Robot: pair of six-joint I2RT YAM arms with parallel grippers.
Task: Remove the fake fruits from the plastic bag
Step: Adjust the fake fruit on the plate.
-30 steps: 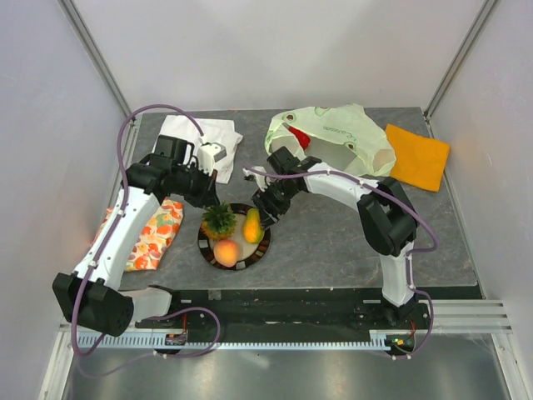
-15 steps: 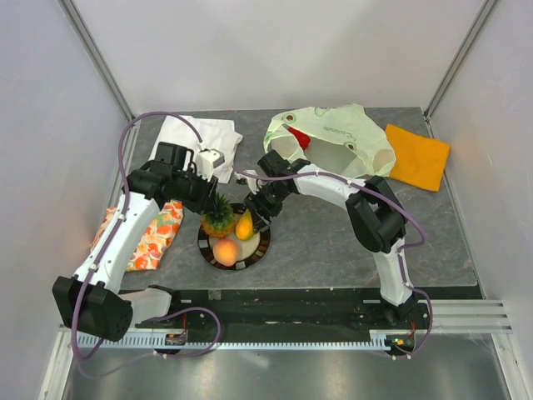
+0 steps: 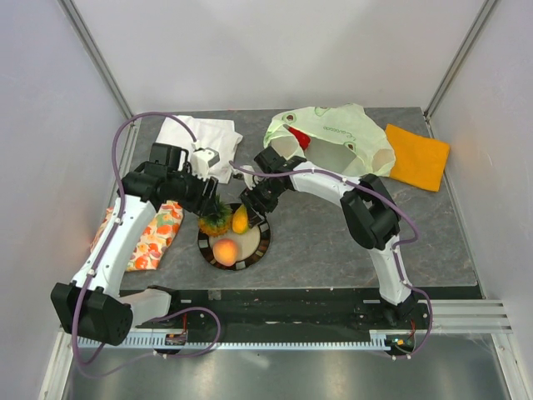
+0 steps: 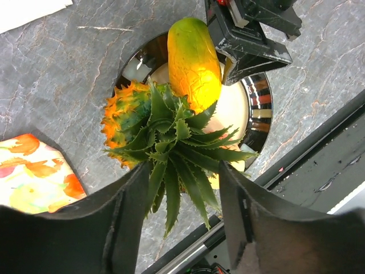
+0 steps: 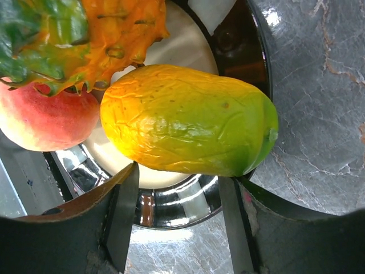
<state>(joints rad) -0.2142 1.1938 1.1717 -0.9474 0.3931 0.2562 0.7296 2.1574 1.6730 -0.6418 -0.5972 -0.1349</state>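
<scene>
The plate [image 3: 261, 242], round with a dark shiny rim and a pale middle, carries three of the fake fruits. The peach [image 3: 225, 250] sits on the near part of the plate, orange-pink with a redder side. The pineapple [image 4: 121, 116] sits tilted up at the left edge of the plate, partly over the rim; its body is orange-brown with a spiky skin and some green patches, and its long green crown points up toward the left gripper. The mango [image 5: 188, 134] lies on the far part of the plate, just beside the pineapple, with a wrinkled yellow-orange skin that turns green at one end. The left gripper [image 4: 185, 220] hangs at the left side of the plate with its jaws apart; the crown leaves reach between the two dark fingers [image 4: 130, 212] but are not pinched. The right gripper [image 5: 179, 222] stands at the far right edge of the plate, also released, its fingertips close to the mango's side and not closed around it. The plastic bag [image 3: 343, 133], pale green, thin and crinkled with faint print, lies behind the plate and to its right, well apart from it. In its open mouth, on the side nearer the plate, a glossy red piece [image 3: 298, 137] shows.
</scene>
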